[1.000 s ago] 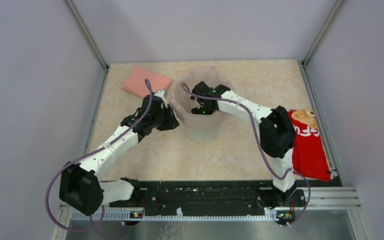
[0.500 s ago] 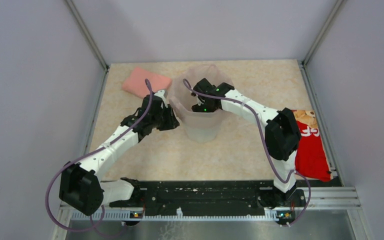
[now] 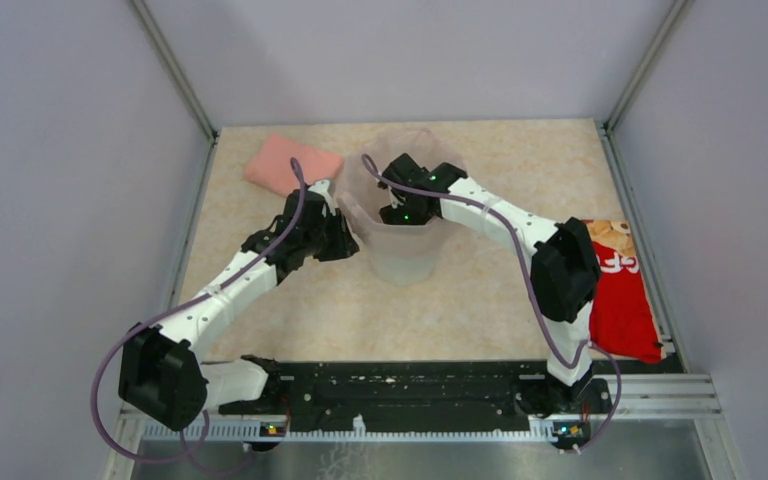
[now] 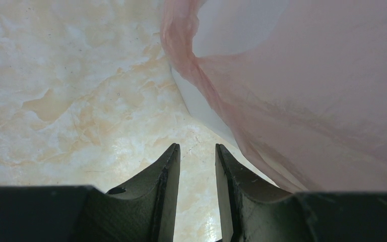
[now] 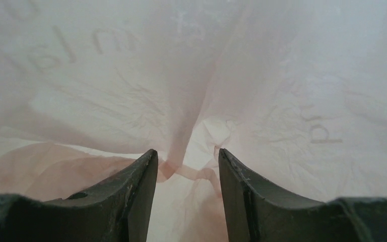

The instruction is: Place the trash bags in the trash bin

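- At the centre of the overhead frame, the right gripper is down inside the trash bin. Over the last second it has risen a little while its elbow edged out to the right.
- Its jaws are half apart, a shade narrower than a moment ago. A pleat of the trash bag runs between them, unpinched.
- The left gripper hasn't budged at the bin's left rim. It shows a narrow gap with nothing in it, and pink film hangs just beside it.
- The bag already lines the bin, so I'd guess the right arm has been pushing it deeper and the job is nearly done.
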Controlling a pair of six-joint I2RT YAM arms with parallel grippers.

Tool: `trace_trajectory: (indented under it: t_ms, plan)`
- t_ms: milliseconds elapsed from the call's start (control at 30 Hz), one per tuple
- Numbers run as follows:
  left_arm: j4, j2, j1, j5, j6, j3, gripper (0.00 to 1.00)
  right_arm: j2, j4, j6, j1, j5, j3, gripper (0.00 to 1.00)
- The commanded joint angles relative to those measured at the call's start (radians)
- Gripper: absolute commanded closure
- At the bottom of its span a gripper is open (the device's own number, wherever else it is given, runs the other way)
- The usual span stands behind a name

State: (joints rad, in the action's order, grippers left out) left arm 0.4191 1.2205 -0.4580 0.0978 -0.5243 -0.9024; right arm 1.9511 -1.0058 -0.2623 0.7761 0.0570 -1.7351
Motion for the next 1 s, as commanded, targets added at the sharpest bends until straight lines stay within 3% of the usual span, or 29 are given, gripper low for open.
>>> trace_trajectory:
  t_ms: [0, 400, 967]
  plan:
    - [-0.039, 0.007, 0.004, 0.016, 0.010, -0.030, 0.62, -0.049, -0.012, -0.013, 0.016, -0.035, -0.074, 0.52]
    - [-0.042, 0.009, 0.005, 0.013, 0.012, -0.025, 0.62, -0.034, -0.031, -0.001, -0.021, 0.004, -0.137, 0.52]
    - [0.014, 0.004, 0.004, -0.044, 0.022, -0.067, 0.61, -0.139, -0.052, -0.002, -0.019, 0.002, -0.188, 0.52]
